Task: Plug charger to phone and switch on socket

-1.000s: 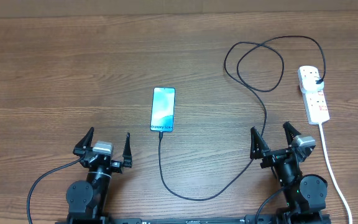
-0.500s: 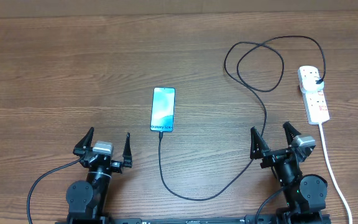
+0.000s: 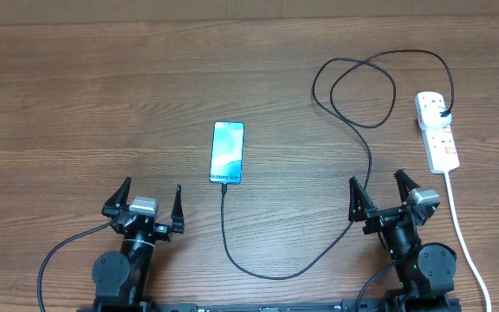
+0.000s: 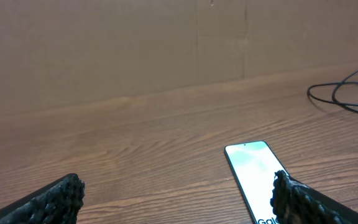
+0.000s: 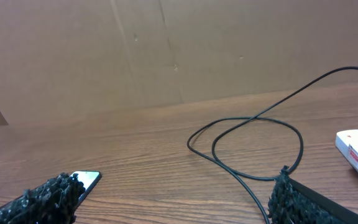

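The phone (image 3: 227, 152) lies flat mid-table, its blue-teal screen lit, and shows in the left wrist view (image 4: 253, 171) and the right wrist view (image 5: 87, 180). The black charger cable (image 3: 267, 270) runs from the phone's near short edge, curves right, loops at the back (image 5: 253, 146) and ends in a black plug seated in the white socket strip (image 3: 437, 130). The tip sits at the phone's edge. My left gripper (image 3: 145, 204) is open and empty near the table's front, left of the phone. My right gripper (image 3: 386, 192) is open and empty, just front-left of the socket.
The socket's thick white cord (image 3: 462, 230) runs down the right side past my right arm to the table's front edge. A brown cardboard wall (image 4: 166, 43) stands along the back of the wooden table (image 3: 102, 104).
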`<state>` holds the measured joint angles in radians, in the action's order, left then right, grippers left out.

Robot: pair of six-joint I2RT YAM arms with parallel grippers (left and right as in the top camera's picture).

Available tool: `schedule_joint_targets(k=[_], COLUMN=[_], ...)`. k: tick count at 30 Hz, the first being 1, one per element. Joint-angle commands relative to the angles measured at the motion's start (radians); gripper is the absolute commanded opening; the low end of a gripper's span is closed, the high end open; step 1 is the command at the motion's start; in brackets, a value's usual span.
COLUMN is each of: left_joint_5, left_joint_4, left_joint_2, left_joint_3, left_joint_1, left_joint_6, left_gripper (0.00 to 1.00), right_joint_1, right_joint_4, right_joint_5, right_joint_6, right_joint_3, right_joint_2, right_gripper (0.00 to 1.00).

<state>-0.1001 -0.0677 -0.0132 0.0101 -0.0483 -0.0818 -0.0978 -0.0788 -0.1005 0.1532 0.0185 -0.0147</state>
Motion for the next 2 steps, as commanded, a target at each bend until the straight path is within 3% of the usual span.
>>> schedule_joint_targets(k=[1, 2], left_joint_5=[0.007, 0.007], left_joint_4=[-0.003, -0.002], left_joint_2=[0.008, 0.008], left_joint_3=[-0.005, -0.005], left_joint_1=[0.004, 0.004], left_joint_6=[-0.011, -0.012], left_gripper=[1.0, 1.0], right_joint_1=[0.008, 0.008], right_joint_4=[0.005, 0.005], right_joint_5=[-0.002, -0.002], right_joint_6=[-0.002, -0.002], right_joint_3=[-0.011, -0.011], right_joint_2=[0.012, 0.012], right_gripper=[1.0, 1.0])
